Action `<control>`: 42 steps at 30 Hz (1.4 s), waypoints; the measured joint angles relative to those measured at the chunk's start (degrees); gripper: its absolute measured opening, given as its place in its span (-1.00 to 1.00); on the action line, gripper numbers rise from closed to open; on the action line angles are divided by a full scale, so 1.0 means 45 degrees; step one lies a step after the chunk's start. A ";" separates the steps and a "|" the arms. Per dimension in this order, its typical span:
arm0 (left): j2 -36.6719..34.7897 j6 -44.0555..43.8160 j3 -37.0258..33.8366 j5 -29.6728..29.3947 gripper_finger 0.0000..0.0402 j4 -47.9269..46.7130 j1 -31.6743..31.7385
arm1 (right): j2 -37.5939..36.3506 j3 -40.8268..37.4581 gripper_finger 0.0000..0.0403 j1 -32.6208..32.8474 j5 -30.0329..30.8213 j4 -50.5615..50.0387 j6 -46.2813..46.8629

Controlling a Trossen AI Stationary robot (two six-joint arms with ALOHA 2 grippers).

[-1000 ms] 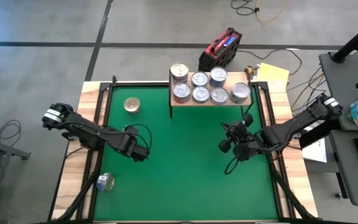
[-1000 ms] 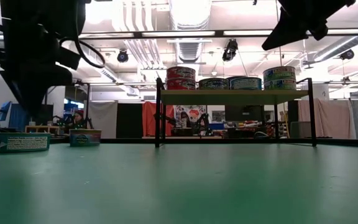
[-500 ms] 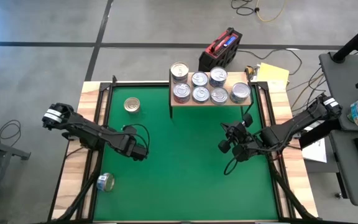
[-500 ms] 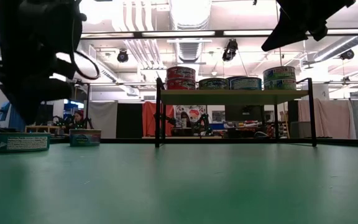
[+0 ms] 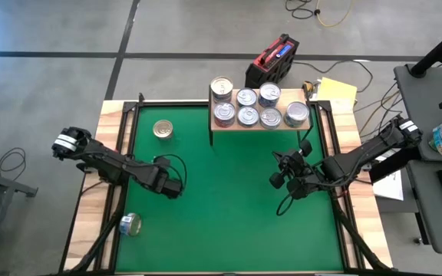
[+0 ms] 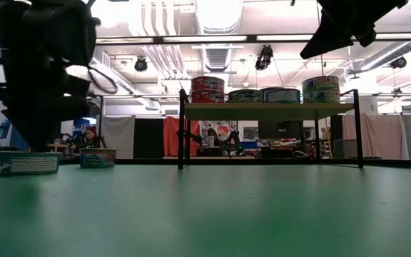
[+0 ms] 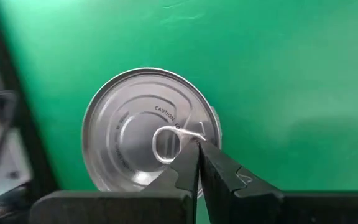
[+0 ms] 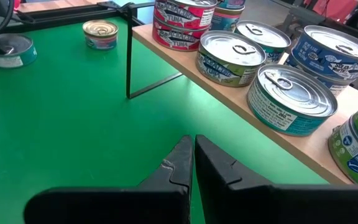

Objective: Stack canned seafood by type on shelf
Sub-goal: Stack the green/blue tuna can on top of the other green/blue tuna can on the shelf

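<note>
Several tins are sitting on the shelf (image 5: 255,123) at the far edge of the green mat (image 5: 229,215): a red-labelled stack (image 8: 180,20) at its left end, silver-topped tins (image 5: 247,116) along the middle, and a green-labelled stack (image 5: 296,114) at the right end. Three more are lying on the mat away from the shelf: a gold-topped tin (image 5: 163,129) near the far left corner, a silver-topped tin (image 7: 148,134) near the left edge and another under the left gripper. The left gripper (image 7: 196,163) is hovering directly above that last tin with its fingers pressed together, holding nothing. The right gripper (image 8: 192,163) is hanging over the mat in front of the shelf's right half, fingers likewise closed and empty. A wooden border is framing the worktop.
</note>
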 joint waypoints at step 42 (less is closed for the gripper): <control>0.0005 0.1068 0.0847 0.0686 -1.00 0.1382 -0.0036 | -0.0005 0.0000 -0.95 0.0000 -0.0036 -0.0005 -0.0019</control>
